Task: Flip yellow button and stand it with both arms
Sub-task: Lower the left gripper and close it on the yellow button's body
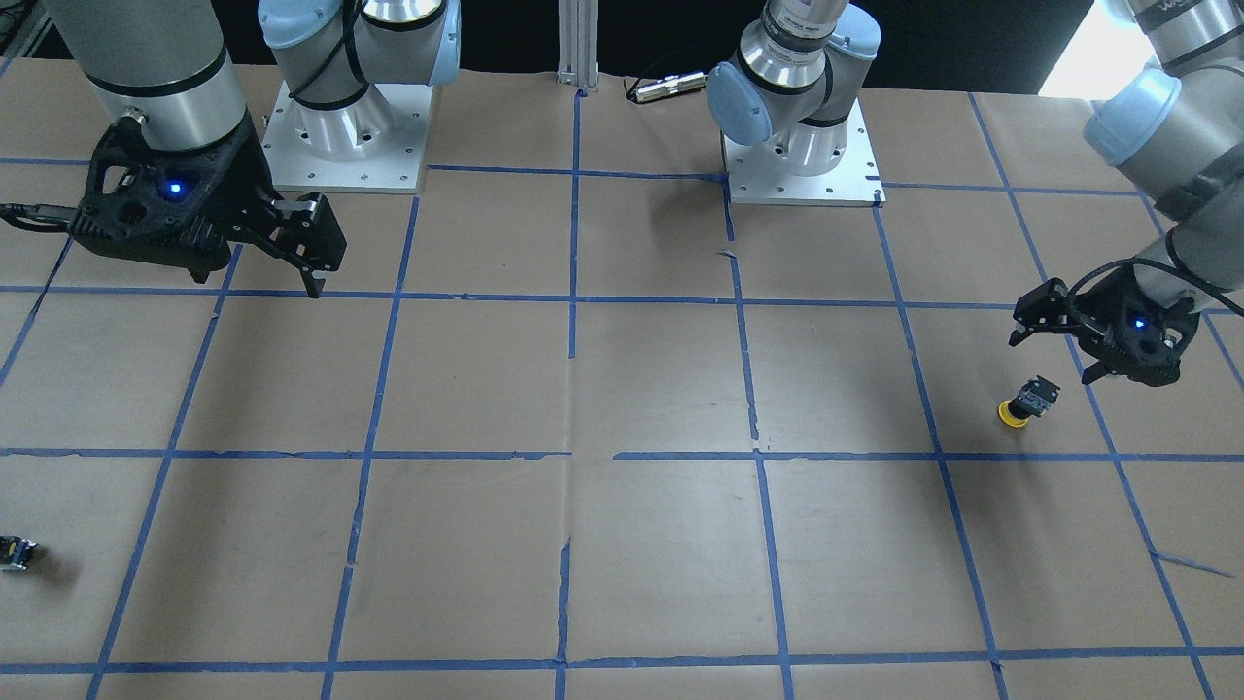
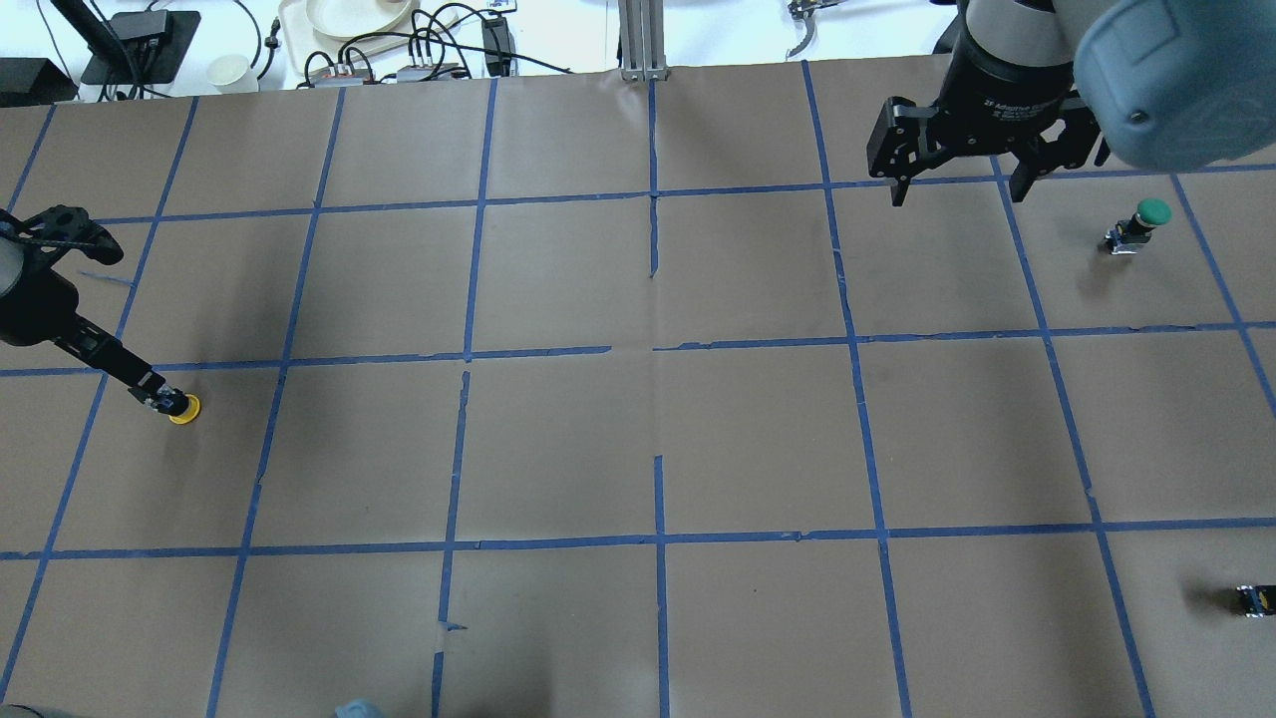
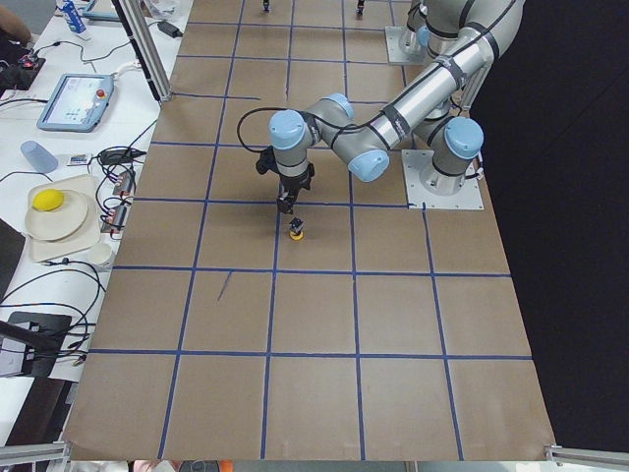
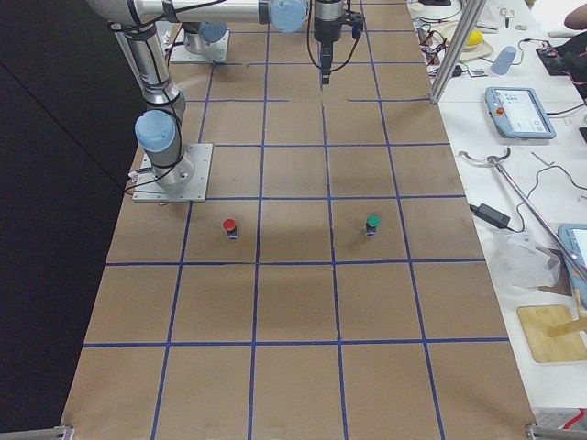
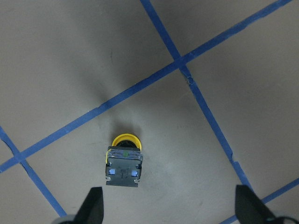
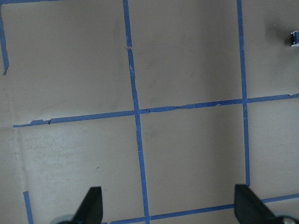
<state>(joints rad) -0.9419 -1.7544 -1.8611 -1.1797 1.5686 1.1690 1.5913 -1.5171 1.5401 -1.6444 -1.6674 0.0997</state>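
Yellow button (image 1: 1028, 402) sits cap-down on the table (image 1: 661, 389), switch body up, on the robot's left side, near a tape line. Left gripper (image 1: 1054, 355) hangs above it, jaws wide apart, holding nothing, no contact. In the wrist view the button lies ahead of its fingertips, close to the left one and far from the right. Right gripper (image 2: 959, 189) is well apart on the other side, jaws spread, empty.
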